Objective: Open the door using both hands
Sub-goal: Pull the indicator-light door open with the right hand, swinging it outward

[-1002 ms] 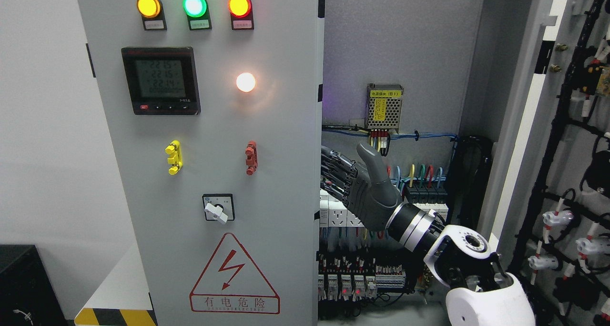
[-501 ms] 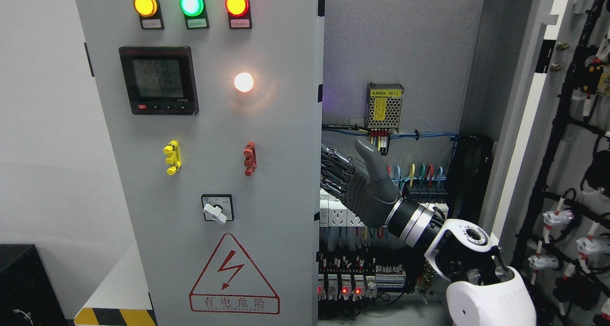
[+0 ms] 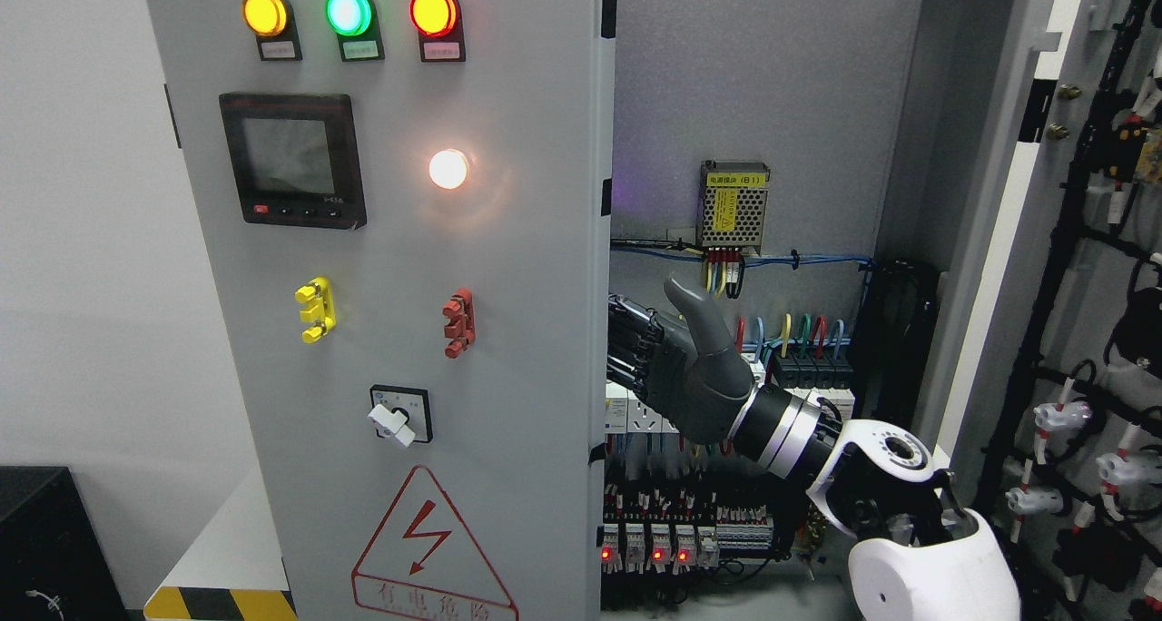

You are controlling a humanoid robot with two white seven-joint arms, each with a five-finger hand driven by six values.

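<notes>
Door: the grey cabinet door fills the left half of the view, its free right edge standing just left of the open cabinet interior.
Right hand: the right hand reaches in from the lower right, its fingers extended toward the door's right edge and partly hidden behind it, thumb raised; the fingers lie together, and whether they touch the door cannot be told.
Hand to door: the hand sits just right of the door's edge, at about mid-height, level with the red terminal block.
Door front: three indicator lamps at the top, a digital meter, a white lamp, a yellow terminal block, a rotary switch, a warning triangle.
Inside: a power supply on the back panel, above coloured wiring.
</notes>
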